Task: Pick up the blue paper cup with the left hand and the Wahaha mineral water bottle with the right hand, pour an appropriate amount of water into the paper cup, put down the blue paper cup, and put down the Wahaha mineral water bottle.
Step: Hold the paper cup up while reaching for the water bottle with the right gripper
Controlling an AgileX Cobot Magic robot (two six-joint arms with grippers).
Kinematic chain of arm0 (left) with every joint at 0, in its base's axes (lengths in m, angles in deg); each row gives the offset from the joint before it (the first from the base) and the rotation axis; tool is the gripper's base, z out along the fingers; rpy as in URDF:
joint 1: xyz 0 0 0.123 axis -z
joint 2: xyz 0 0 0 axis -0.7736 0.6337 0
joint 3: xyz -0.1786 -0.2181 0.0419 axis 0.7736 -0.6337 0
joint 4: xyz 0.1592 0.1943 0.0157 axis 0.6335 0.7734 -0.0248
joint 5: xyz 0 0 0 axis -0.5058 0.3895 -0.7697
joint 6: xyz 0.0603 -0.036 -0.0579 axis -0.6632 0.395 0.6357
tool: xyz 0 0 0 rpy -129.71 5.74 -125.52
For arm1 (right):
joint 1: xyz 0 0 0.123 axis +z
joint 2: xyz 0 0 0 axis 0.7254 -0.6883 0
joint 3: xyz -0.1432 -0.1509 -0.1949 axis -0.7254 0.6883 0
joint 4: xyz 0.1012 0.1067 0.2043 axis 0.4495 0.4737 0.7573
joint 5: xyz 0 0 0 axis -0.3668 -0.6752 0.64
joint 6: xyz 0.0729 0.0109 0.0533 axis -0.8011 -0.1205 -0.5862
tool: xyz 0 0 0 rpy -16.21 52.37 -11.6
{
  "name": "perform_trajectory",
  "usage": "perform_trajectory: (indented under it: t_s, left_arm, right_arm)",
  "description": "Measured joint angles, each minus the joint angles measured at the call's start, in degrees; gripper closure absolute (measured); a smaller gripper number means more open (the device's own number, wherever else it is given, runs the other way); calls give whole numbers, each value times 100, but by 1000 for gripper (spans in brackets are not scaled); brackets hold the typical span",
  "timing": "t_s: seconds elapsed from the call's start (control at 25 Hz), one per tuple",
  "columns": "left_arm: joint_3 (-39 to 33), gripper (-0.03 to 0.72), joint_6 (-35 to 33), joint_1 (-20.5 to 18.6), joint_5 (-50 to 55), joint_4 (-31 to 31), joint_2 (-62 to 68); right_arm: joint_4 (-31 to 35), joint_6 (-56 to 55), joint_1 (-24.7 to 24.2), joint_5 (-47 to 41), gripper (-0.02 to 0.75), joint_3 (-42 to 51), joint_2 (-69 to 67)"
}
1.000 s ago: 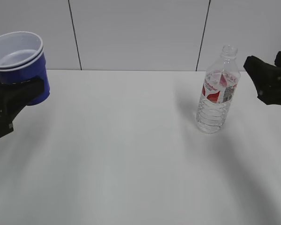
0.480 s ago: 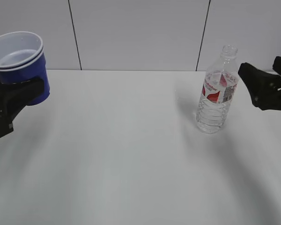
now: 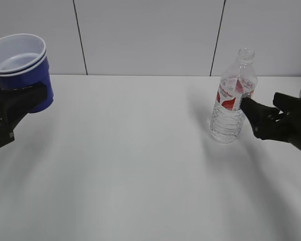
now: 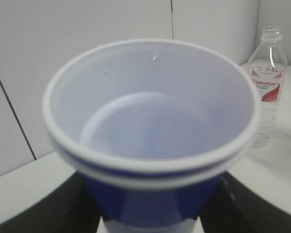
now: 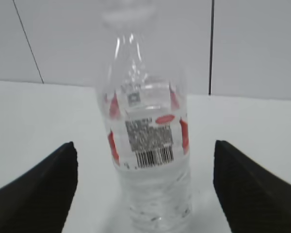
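My left gripper (image 3: 12, 103) is shut on the blue paper cup (image 3: 25, 70) and holds it above the table at the far left, tilted a little. In the left wrist view the cup (image 4: 150, 126) fills the frame, its white inside looks empty, and black fingers (image 4: 34, 213) flank it. The Wahaha mineral water bottle (image 3: 233, 98) stands upright and uncapped on the table at right, with clear water inside. My right gripper (image 3: 263, 113) is open just right of the bottle. In the right wrist view the bottle (image 5: 148, 145) stands between the spread fingers (image 5: 39, 189), apart from both.
The white table (image 3: 140, 165) stretches between the cup and the bottle. A pale panelled wall (image 3: 150, 35) with dark seams rises behind the table's far edge.
My right gripper has moved left and down, from the right edge to close beside the bottle. The left gripper with the cup and the bottle have not moved.
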Motion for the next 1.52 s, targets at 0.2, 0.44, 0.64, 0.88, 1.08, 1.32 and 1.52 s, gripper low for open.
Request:
perform_trajectory:
  t_s: [0.2, 0.44, 0.64, 0.88, 1.08, 1.32, 1.52]
  left_arm:
    - [0, 261, 0, 0, 0, 0, 0]
    - [0, 261, 0, 0, 0, 0, 0]
    - [0, 261, 0, 0, 0, 4, 0]
    - [0, 261, 0, 0, 0, 4, 0]
    - [0, 261, 0, 0, 0, 4, 0]
    - [0, 261, 0, 0, 0, 4, 0]
    - [0, 261, 0, 0, 0, 4, 0]
  right_arm:
    - [84, 12, 0, 0, 76, -122, -554]
    - [104, 36, 0, 10, 76, -337, -892]
    - [104, 45, 0, 21, 77, -635, -1097]
    - [104, 45, 0, 31, 77, -883, -1287]
    - [-74, 45, 0, 31, 77, -1099, -1407]
    - [-271, 34, 0, 81, 80, -1187, -1568]
    - [-388, -82, 0, 81, 87, -1209, -1610]
